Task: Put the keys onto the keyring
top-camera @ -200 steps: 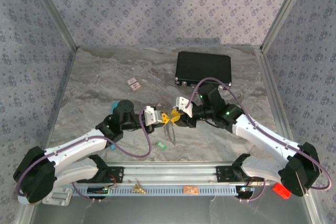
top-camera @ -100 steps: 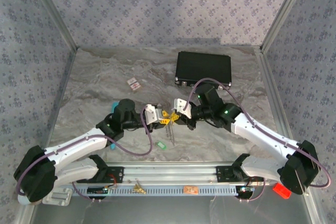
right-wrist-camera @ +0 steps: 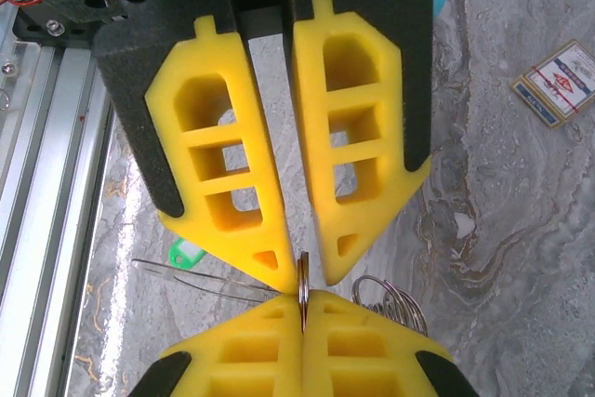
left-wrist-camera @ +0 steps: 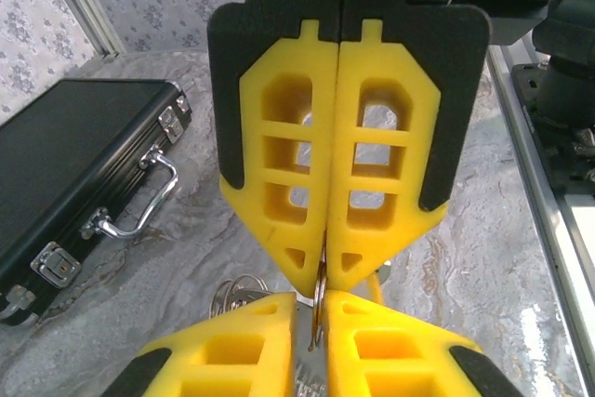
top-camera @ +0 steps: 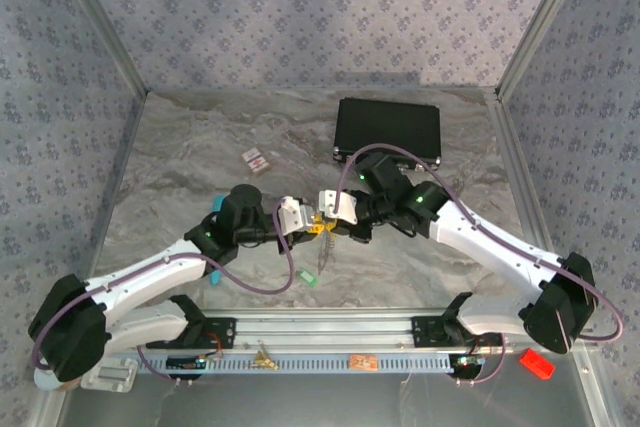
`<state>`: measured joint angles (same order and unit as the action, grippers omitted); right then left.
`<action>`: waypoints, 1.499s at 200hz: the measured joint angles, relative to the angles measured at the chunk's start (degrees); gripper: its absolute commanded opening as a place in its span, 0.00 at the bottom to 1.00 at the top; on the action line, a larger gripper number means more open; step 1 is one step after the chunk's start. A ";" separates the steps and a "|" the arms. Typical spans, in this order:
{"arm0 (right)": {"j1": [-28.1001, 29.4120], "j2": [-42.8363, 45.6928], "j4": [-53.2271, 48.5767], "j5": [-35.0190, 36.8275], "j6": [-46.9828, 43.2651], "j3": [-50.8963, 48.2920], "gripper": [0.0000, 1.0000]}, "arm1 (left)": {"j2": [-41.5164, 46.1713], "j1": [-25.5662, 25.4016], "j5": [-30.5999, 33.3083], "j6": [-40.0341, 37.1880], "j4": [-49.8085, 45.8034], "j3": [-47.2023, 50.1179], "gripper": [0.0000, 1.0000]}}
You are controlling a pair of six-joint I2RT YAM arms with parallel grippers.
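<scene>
My two grippers meet tip to tip over the middle of the table. My right gripper point(top-camera: 328, 217) point(right-wrist-camera: 302, 302) is shut on a thin metal ring point(right-wrist-camera: 302, 276) seen edge-on. My left gripper point(top-camera: 308, 219) point(left-wrist-camera: 311, 302) has its jaws slightly apart around the same ring point(left-wrist-camera: 320, 297), which touches one finger only. A bunch of small steel rings point(right-wrist-camera: 390, 299) point(left-wrist-camera: 232, 293) hangs beside the tips. A large thin wire hoop, the keyring point(right-wrist-camera: 186, 274) point(top-camera: 324, 252), runs from the grippers toward the near rail. The green-headed key point(top-camera: 308, 275) point(right-wrist-camera: 183, 254) lies on the table below.
A black case point(top-camera: 388, 131) point(left-wrist-camera: 65, 165) lies at the back right. A red-and-white card point(top-camera: 255, 159) point(right-wrist-camera: 556, 83) lies at the back left. A teal pen point(top-camera: 215, 205) peeks out beside the left arm. The metal rail point(top-camera: 320, 332) runs along the near edge.
My right gripper has shut on the ring. My left gripper's jaws have loosened around the ring, and its arm has edged slightly right.
</scene>
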<state>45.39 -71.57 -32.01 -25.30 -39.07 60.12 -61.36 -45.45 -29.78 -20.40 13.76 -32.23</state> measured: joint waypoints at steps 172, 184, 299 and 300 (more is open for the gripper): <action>-4.33 4.09 13.62 -7.52 8.22 -10.71 0.00 | -0.15 0.00 -0.61 0.55 4.20 1.68 0.02; -4.39 4.09 13.62 -7.76 8.20 -10.71 0.00 | -0.17 0.00 -0.59 0.61 4.22 1.68 0.17; -0.55 1.51 5.22 -1.84 2.12 -4.74 0.00 | -1.11 0.02 -1.07 0.35 2.45 1.62 0.00; -0.52 1.46 5.11 -1.81 2.10 -4.68 0.00 | -1.11 0.00 -1.07 0.22 2.45 1.62 0.00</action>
<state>44.86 -70.11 -26.89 -27.11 -36.97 55.44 -62.48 -45.45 -30.85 -20.18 16.21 -30.61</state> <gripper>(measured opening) 0.052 0.040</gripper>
